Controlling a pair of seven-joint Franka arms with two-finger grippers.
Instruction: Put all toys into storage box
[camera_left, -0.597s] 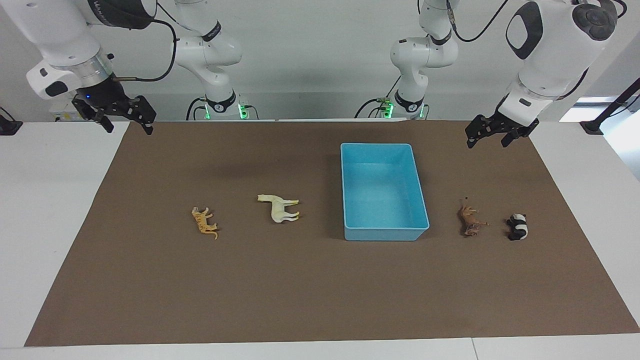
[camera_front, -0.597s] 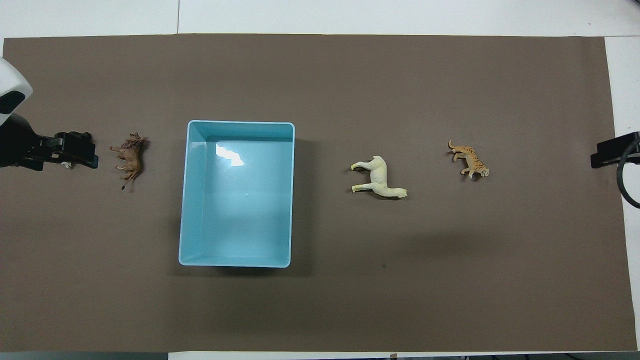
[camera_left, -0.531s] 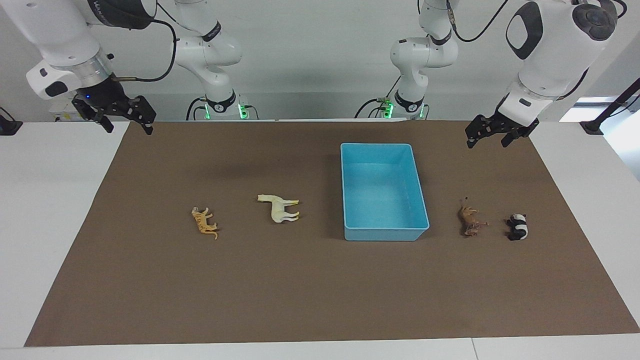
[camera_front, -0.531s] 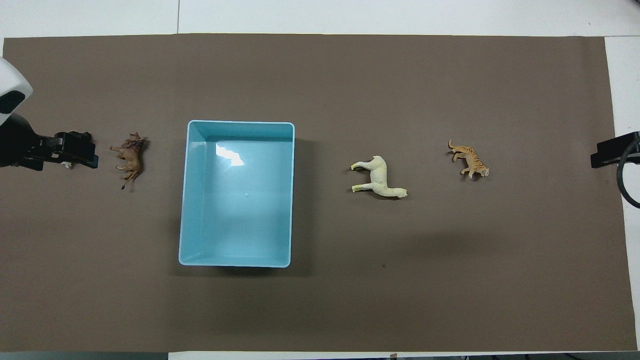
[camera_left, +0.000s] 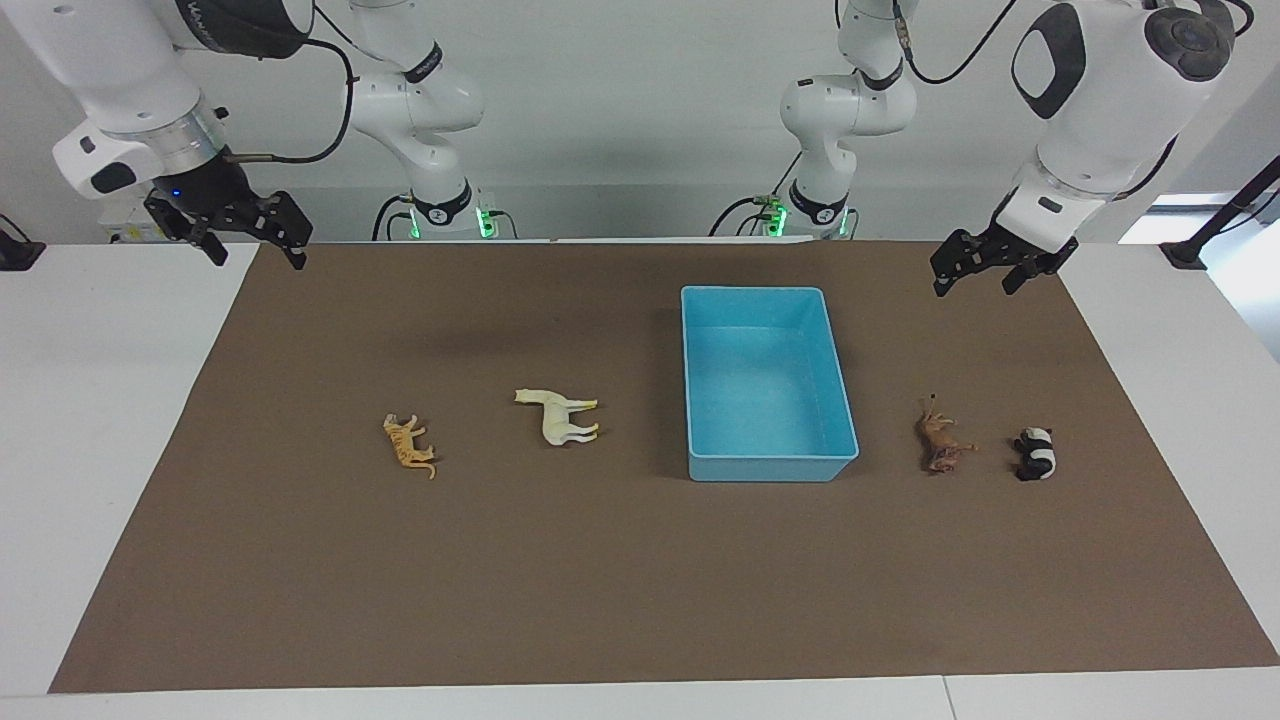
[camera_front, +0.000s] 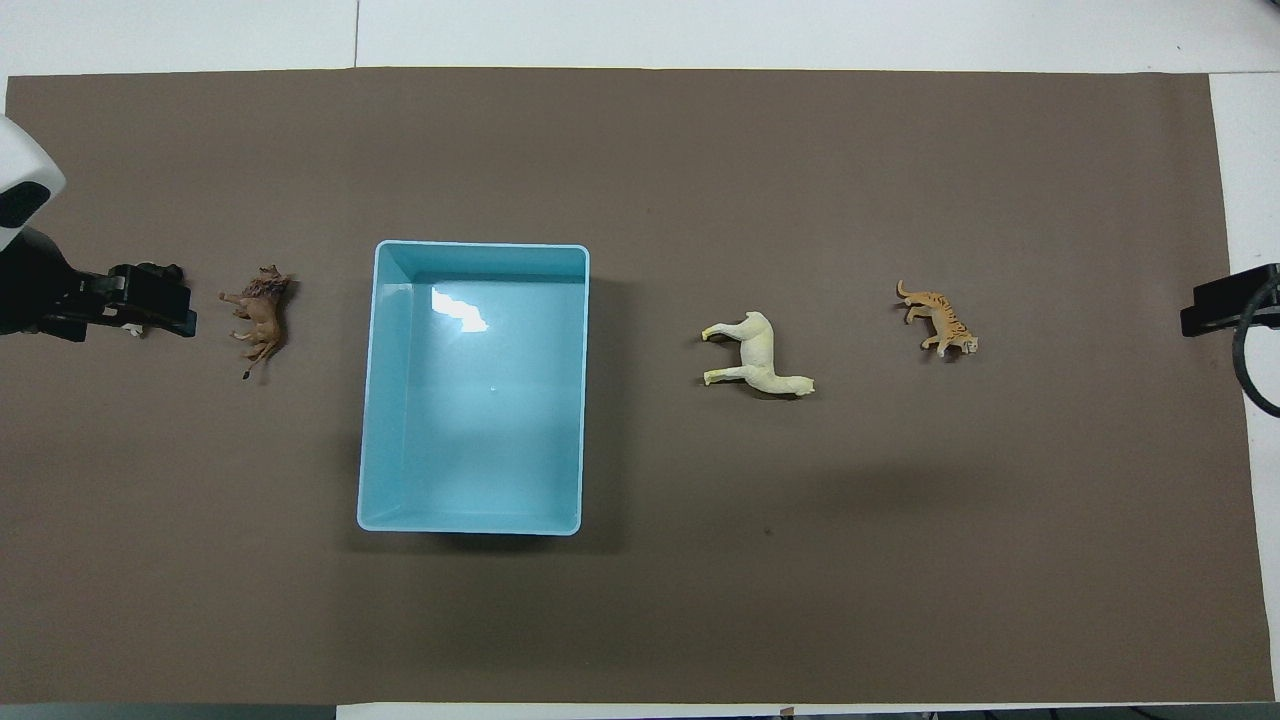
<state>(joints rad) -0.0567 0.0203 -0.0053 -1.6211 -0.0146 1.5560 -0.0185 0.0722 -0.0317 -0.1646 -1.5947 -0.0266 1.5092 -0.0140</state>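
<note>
The light blue storage box (camera_left: 770, 466) (camera_front: 372, 400) stands empty on the brown mat. The orange tiger (camera_left: 409, 446) (camera_front: 940, 318) and the cream horse (camera_left: 558, 414) (camera_front: 757, 355) lie beside it toward the right arm's end. The brown lion and the panda (camera_left: 1035, 453) lie toward the left arm's end. My left gripper (camera_left: 975, 272) (camera_front: 150, 305) is open and empty in the air, and it covers the panda in the overhead view. My right gripper (camera_left: 255, 245) (camera_front: 1215, 305) is open and empty, raised over the mat's edge.
The brown mat (camera_left: 600, 580) (camera_front: 700, 150) covers most of the white table (camera_left: 90, 400). Both arm bases stand at the robots' edge of the table. A black stand (camera_left: 1190, 250) is at the left arm's end.
</note>
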